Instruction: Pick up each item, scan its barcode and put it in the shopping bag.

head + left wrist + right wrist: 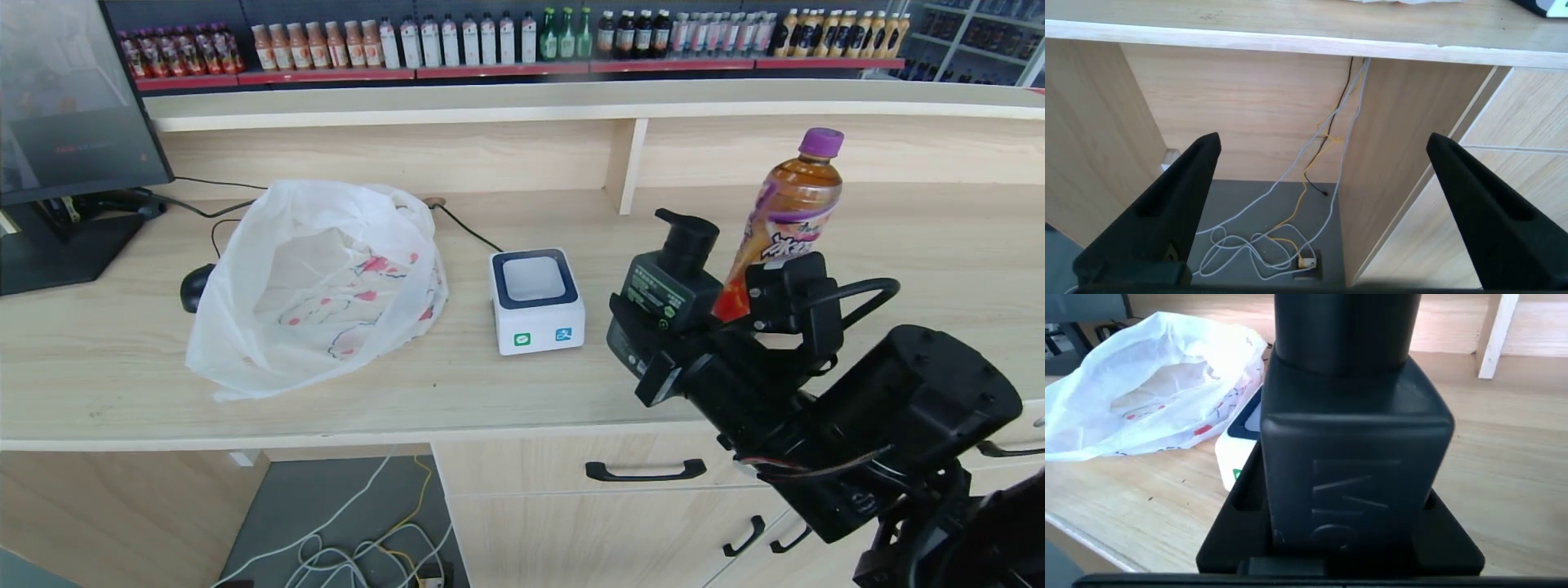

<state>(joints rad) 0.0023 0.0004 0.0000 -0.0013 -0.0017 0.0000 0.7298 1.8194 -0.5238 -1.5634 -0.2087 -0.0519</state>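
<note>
The black square-sided plastic bottle with a round cap (665,294) is clamped in the right tool (663,331), held over the light wooden worktop (122,359) near its front edge. It looks rigid, its flat sides suiting a firm pinch, and fairly heavy if full. Just beside it sits the white box scanner with a dark-framed window (536,300), then the slumped white plastic shopping bag (318,286), which may collapse. An amber purple-capped drink bottle (790,204) stands close behind. The left tool (1323,147) hangs apart below the front edge.
</note>
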